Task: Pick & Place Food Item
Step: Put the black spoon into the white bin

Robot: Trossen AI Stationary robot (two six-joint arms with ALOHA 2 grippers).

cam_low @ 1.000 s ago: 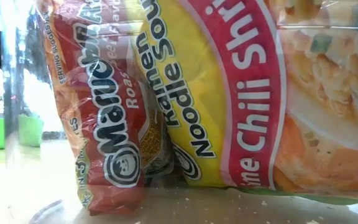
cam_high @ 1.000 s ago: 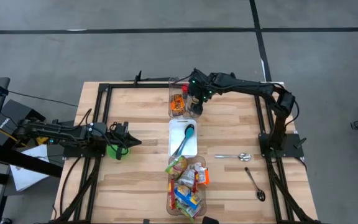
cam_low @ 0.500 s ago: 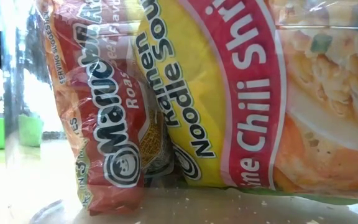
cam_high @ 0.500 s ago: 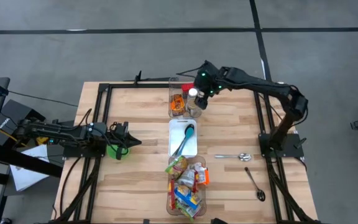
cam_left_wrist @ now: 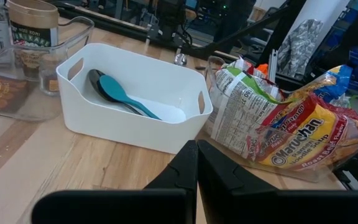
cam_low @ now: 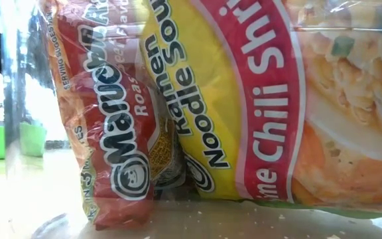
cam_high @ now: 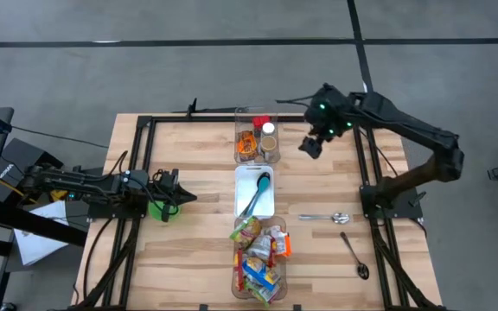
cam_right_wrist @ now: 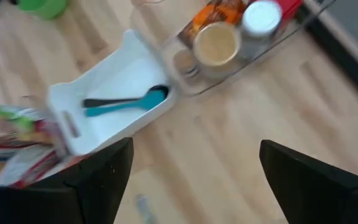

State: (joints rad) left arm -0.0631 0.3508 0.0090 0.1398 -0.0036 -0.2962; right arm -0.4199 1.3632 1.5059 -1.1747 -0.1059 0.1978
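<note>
My right gripper [cam_high: 311, 145] hangs open and empty over bare table, to the right of the far clear bin [cam_high: 242, 155]; its fingers stand wide apart in the right wrist view [cam_right_wrist: 194, 152]. That bin holds a white-lidded jar [cam_high: 269, 129], a brown-lidded jar [cam_right_wrist: 215, 43] and an orange packet [cam_high: 247, 143]. The near clear bin [cam_high: 236, 275] holds several ramen packets [cam_low: 244, 99]. My left gripper [cam_high: 188, 199] waits shut at the table's left [cam_left_wrist: 196, 158], touching nothing.
A white tray [cam_high: 242, 204] with a teal spoon [cam_high: 262, 183] lies between the two bins. Two metal spoons [cam_high: 322, 217] [cam_high: 355, 257] lie at the near right. A green object [cam_high: 158, 208] sits by my left gripper. Black frame rails [cam_high: 142, 155] run along both sides.
My right gripper has drawn away from over the far bin toward the table's right edge, empty. The white-lidded jar it covered now shows standing in that bin.
</note>
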